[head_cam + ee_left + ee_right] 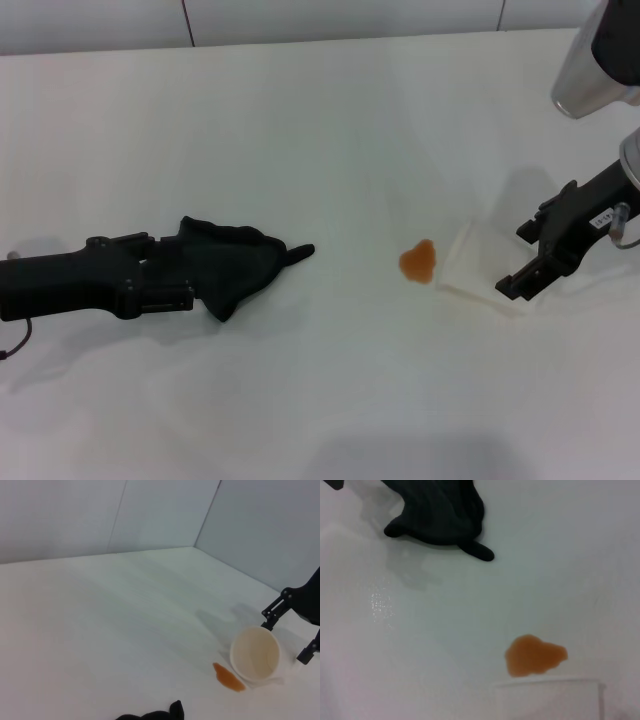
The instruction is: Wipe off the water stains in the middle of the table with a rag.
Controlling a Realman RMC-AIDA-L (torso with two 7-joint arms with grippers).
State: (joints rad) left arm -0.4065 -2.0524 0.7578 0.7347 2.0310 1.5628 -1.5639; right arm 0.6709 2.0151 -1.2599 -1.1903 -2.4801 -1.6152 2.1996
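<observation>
on the white table [300,130], the left gripper [170,280] is open by the black rag [235,262]. beside the orange water stains [417,262], the right gripper [535,260] grips a tipped cup [478,262].

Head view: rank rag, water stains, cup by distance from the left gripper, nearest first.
1. rag: right at the left gripper, on the robot's left.
2. water stains: mid-table, past the rag.
3. cup: farthest, lying beside the stain, at the right gripper.

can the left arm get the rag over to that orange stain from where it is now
Probably yes. The left end effector sits at the rag, and only bare table lies between it and the water stains. The cup, by the right end effector, lies just beyond.
</observation>
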